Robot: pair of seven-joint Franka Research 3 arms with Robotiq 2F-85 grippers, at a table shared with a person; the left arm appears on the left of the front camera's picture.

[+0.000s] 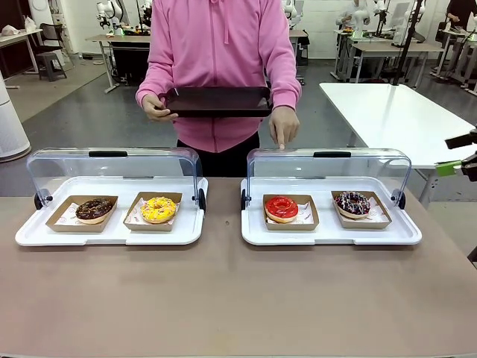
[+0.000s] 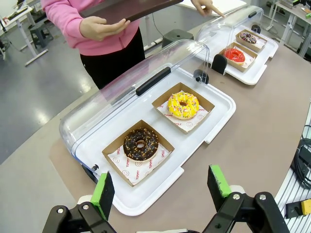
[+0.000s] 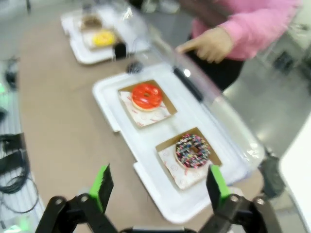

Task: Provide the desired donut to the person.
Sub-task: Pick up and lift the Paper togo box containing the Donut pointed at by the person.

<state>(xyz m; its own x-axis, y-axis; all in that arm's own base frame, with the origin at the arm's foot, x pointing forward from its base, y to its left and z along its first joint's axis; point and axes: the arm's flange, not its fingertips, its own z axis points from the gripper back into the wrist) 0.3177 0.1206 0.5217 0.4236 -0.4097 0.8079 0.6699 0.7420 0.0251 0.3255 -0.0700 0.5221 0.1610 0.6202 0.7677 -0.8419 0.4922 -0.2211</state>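
risk of a wrong pick: person's hand (image 1: 284, 127) points at 12 o'clock of the red donut (image 1: 282, 208), with the sprinkled donut (image 1: 352, 203) near at its 3 o'clock. left fingers (image 2: 103, 194) and right fingers (image 3: 102, 187) are spread, empty.

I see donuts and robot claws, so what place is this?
Probably a robot lab staged as a donut counter: frosted donuts in lidded display trays, the green-padded left gripper, and a white worktable near the person.
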